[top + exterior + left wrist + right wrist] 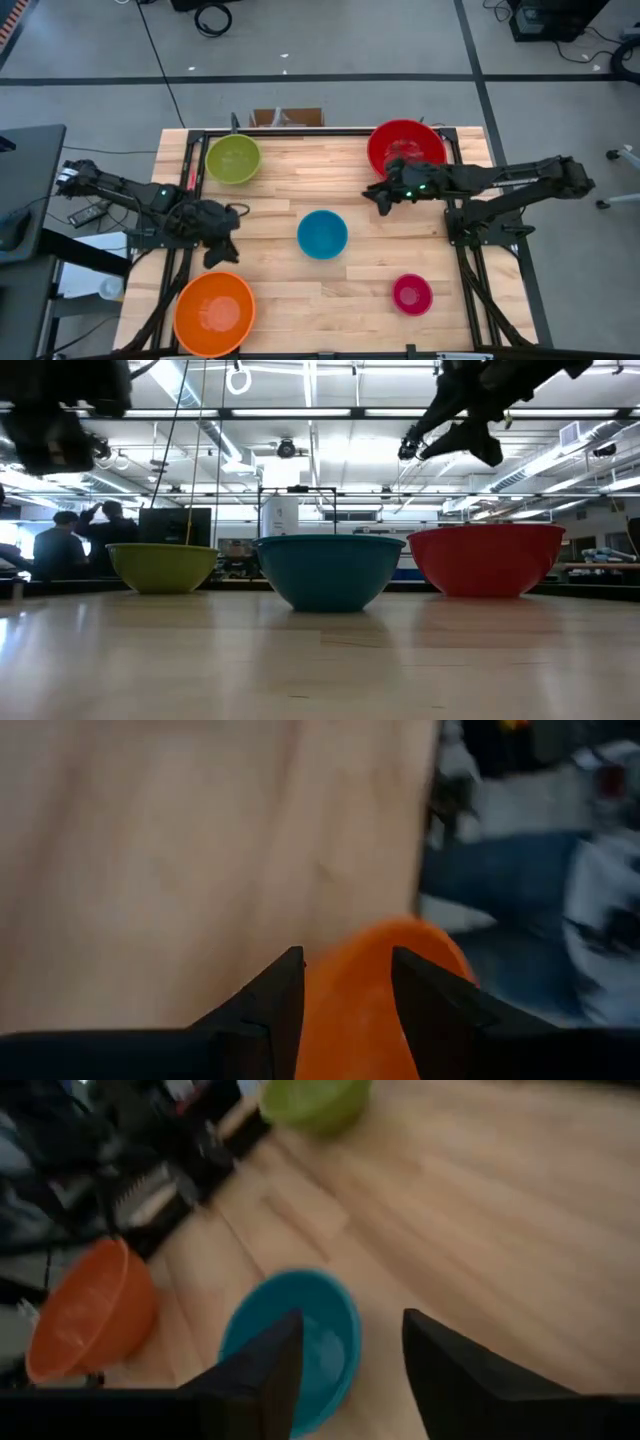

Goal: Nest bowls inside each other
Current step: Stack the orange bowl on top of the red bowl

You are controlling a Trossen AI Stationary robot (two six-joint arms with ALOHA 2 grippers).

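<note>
Five bowls stand upright on the wooden table [290, 190]. They are a green bowl [233, 158] at the far left, a red bowl [406, 147] at the far right, a blue bowl [322, 234] in the middle, an orange bowl [214, 313] at the near left and a small pink bowl [412, 294] at the near right. My left gripper [218, 252] hangs open in the air just beyond the orange bowl [375, 990], slanting down toward it. My right gripper [378, 198] hangs open above the table between the red bowl and the blue bowl [290, 1340], slanting down.
Black arm frames run along the table's left and right sides [465, 225]. A cardboard box [287, 117] sits behind the far edge. Bare wood lies between the bowls. People stand in the room behind the table at the left [85, 540].
</note>
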